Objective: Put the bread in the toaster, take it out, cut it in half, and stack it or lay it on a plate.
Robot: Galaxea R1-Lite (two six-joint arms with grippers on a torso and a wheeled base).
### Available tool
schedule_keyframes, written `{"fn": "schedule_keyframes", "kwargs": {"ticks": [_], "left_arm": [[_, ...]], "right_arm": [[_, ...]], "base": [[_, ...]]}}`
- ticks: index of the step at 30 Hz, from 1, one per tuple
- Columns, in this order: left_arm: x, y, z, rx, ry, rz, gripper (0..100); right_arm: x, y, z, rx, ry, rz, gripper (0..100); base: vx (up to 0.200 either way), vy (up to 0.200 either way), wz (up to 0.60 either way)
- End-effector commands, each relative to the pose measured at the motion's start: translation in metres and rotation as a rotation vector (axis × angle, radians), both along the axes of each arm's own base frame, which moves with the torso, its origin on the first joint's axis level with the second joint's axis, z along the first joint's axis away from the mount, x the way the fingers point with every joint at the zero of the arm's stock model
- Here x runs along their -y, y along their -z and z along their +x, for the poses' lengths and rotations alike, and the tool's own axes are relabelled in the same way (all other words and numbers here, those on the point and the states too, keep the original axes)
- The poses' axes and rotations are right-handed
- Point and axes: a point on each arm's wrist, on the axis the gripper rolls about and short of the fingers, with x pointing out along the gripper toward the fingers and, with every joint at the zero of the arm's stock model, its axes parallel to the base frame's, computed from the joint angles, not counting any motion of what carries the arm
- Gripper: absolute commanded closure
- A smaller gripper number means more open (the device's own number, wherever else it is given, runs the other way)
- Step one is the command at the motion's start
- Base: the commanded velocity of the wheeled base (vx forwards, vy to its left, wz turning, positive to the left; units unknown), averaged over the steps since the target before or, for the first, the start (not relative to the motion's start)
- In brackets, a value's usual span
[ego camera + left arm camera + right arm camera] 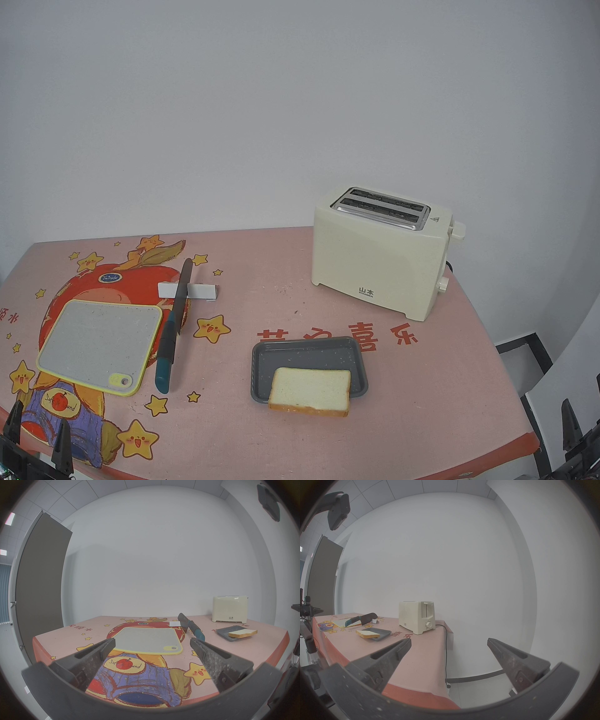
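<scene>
A slice of bread (310,390) leans on the near rim of a dark grey tray (306,355) at the table's front middle; both also appear as bread (242,632) and tray (378,632). The cream toaster (382,250) stands behind it to the right, slots empty. A teal-handled knife (172,327) rests on a white holder beside the grey cutting board (100,342). My left gripper (151,647) is open at the near left table edge, fingertips (62,437) showing. My right gripper (449,648) is open off the table's near right corner.
A black power cord (445,655) hangs from the toaster over the table's right side. The pink printed tablecloth (431,400) has bare room between tray and cutting board and in front of the toaster. A white wall stands close behind.
</scene>
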Motion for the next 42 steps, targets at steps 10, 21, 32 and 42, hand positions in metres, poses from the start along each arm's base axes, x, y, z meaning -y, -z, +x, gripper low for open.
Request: {"fn": "schedule_keyframes", "kwargs": {"ticks": [10, 21, 32, 42], "left_arm": [[0.0, 0.005, 0.0, -0.001, 0.0, 0.0, 0], [0.0, 0.005, 0.0, -0.001, 0.0, -0.001, 0], [0.0, 0.005, 0.0, -0.001, 0.0, 0.0, 0], [0.0, 0.005, 0.0, -0.001, 0.0, -0.001, 0]], "right_arm": [[0.0, -0.008, -0.001, 0.128, -0.009, -0.02, 0], [-0.001, -0.02, -0.006, 0.138, -0.075, -0.028, 0], [0.001, -0.034, 0.002, -0.018, -0.312, 0.252, 0], [0.0, -0.033, -0.004, -0.252, -0.479, 0.63, 0]], "base": [[0.0, 0.0, 0.0], [0.0, 0.0, 0.0], [0.0, 0.0, 0.0], [0.0, 0.0, 0.0]]}}
